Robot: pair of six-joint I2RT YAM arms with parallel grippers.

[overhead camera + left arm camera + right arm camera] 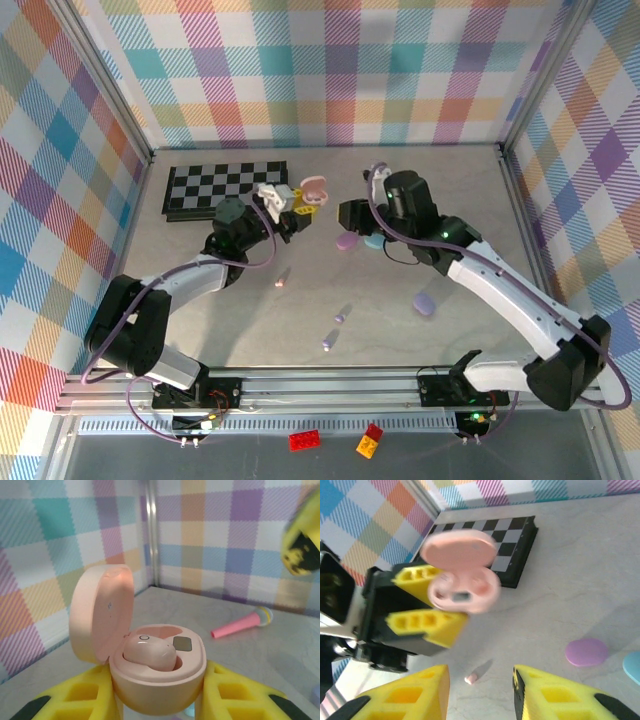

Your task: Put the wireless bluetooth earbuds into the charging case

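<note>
pink earbud (149, 652) in open case (159, 692)

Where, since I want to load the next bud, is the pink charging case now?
The pink case is gripped, lid open, in the left claw, left of centre in the top view, just right of the checkerboard.
</note>
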